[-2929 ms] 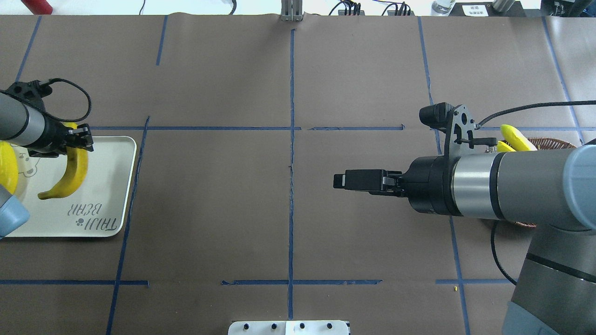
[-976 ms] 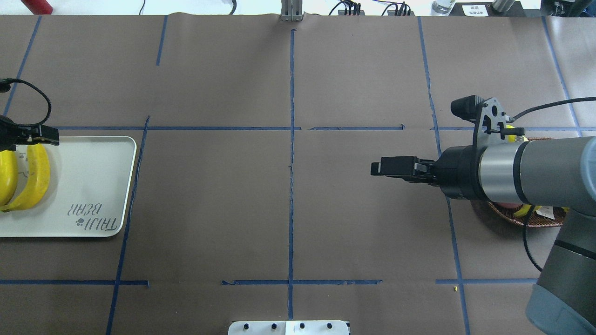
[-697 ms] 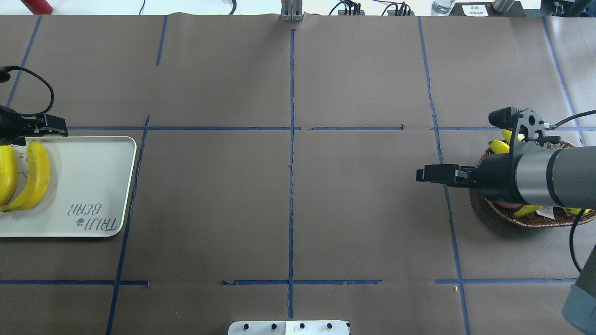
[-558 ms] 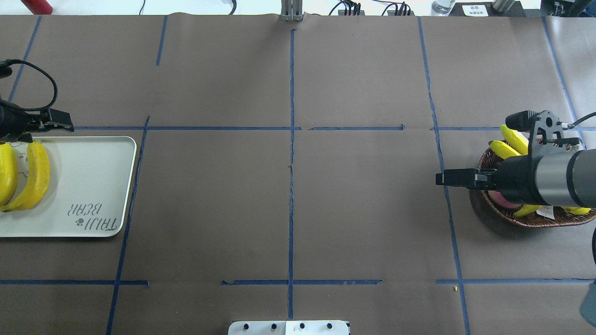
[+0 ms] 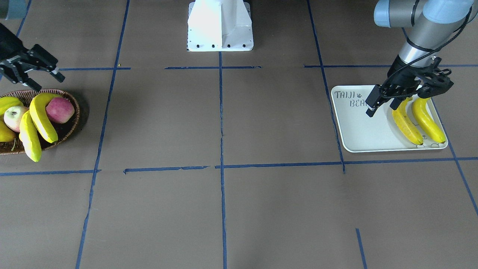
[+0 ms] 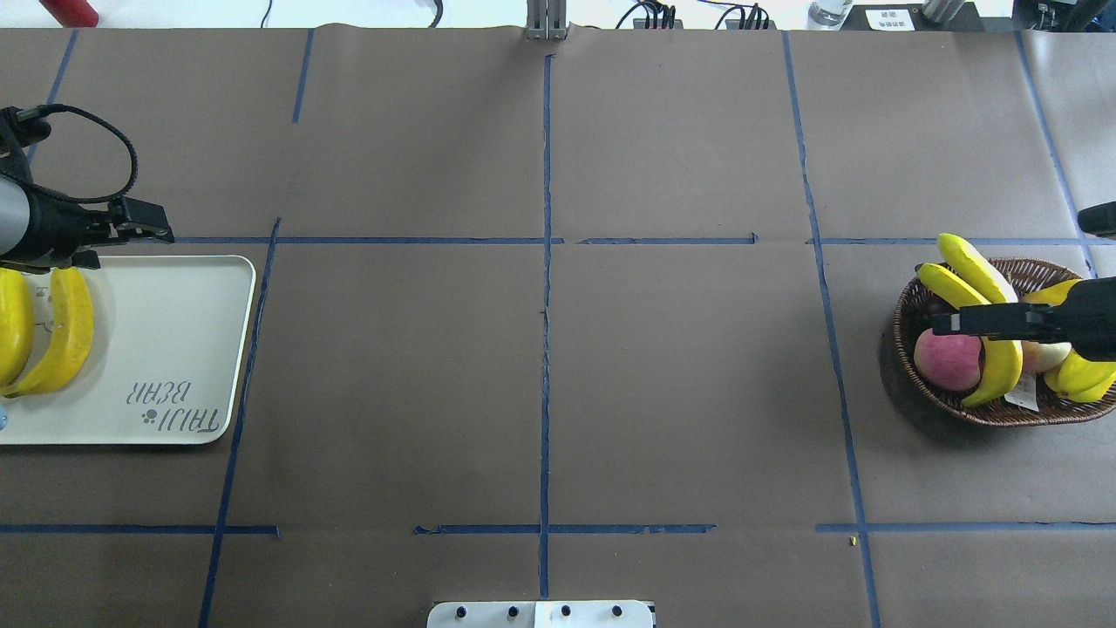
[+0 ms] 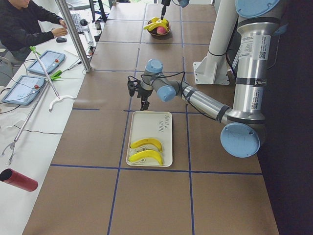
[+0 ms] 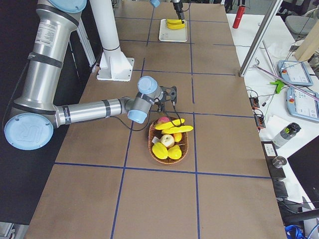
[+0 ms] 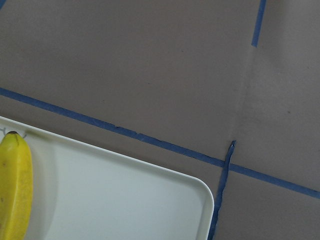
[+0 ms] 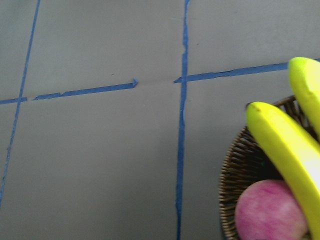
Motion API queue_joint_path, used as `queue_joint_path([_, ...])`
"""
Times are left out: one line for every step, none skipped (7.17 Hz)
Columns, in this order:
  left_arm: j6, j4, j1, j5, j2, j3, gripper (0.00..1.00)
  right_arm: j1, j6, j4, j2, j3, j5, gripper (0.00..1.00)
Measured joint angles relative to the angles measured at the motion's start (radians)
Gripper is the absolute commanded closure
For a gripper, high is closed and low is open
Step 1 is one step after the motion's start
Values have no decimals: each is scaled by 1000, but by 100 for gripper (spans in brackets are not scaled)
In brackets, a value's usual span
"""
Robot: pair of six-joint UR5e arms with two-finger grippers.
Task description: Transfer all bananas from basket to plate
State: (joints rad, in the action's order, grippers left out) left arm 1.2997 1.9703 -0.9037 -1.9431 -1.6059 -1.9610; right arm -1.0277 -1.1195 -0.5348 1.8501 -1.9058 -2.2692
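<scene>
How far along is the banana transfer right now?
About half done: two bananas lie on the plate. Nothing is held: the left gripper and right gripper are both open and empty. Two more bananas wait in the basket.

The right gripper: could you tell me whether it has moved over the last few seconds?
Yes: the right gripper went rightward, away from the centre tape line, to above the basket.

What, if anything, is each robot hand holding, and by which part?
Nothing. The left hand is open above the plate, clear of the two bananas there; the right hand is open and empty near the basket.
</scene>
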Motion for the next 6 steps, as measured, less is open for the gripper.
queue_joint_path([18,0,15,2,-4,-4,1,-51,29,21,6,50,-53,0])
queue_joint_path([26,0,23,4,-6,-7,1,-56,43,27,6,85,-54,0])
queue_joint_path([30,0,26,5,-6,-9,1,-26,48,29,6,113,-12,0])
queue_joint_path([36,1,28,5,-7,-13,1,9,50,29,8,133,39,0])
queue_joint_path([46,1,29,6,-7,-14,1,32,50,29,10,148,62,1])
queue_joint_path([51,1,32,6,-8,-14,1,46,50,29,8,162,70,4])
